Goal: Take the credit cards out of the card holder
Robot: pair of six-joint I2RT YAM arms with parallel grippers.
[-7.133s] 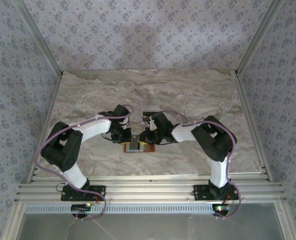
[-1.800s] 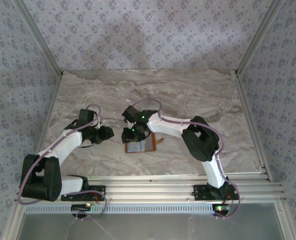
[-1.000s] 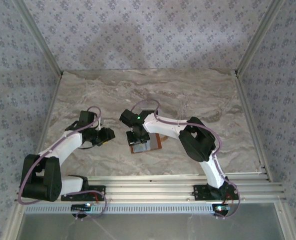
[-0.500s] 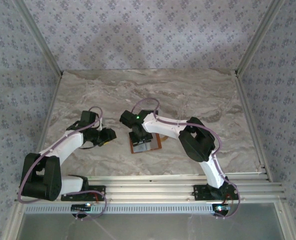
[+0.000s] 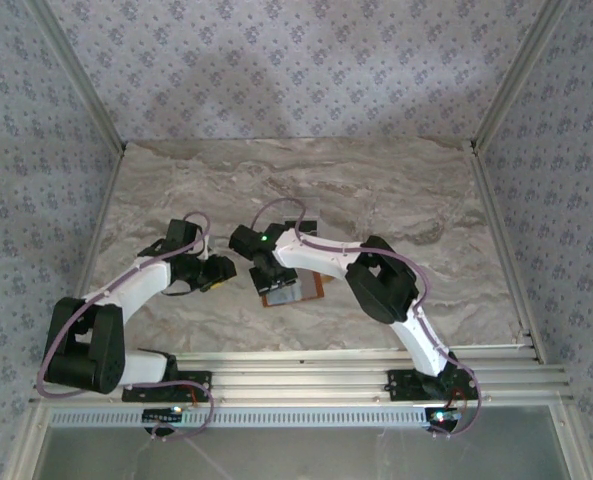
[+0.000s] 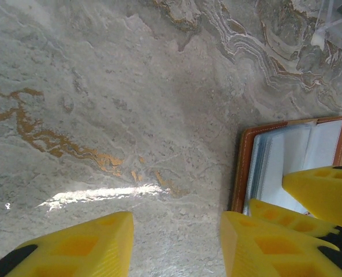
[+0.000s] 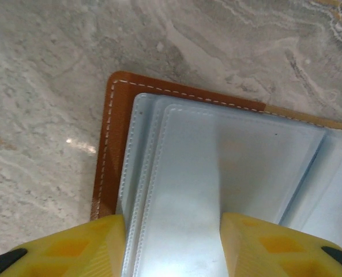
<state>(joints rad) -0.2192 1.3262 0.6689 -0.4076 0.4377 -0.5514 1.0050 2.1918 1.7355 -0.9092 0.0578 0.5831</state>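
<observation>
Tools: two, each with two yellow fingers.

Right tool (image 7: 173, 222): jaws part-open, fingers apart, nothing clamped between them. It points down over the left half of the card holder. Whether the tips touch the lining, cannot tell.

Left tool (image 6: 175, 222): jaws open and empty above bare table, just left of the card holder. In its wrist view the right tool's yellow fingers (image 6: 323, 193) show over the holder.

Flat brown leather bifold card holder with grey-blue lining (image 7: 107, 144): one, lying open and flat on the grey-veined marble-pattern table (image 5: 396, 190), near the centre and toward the near edge. White stitching runs along its rim. Three stacked pocket edges counted on the left leaf.

Credit cards: not distinguishable from the pale pockets.

Clear plastic stand (image 6: 332, 23): one, only a corner seen, beyond the holder.

Arms: two. The left arm has its elbow folded low at the near left and its forearm running up and right. The right arm has its elbow right of the holder and its forearm reaching left across it, wrist bent down.
</observation>
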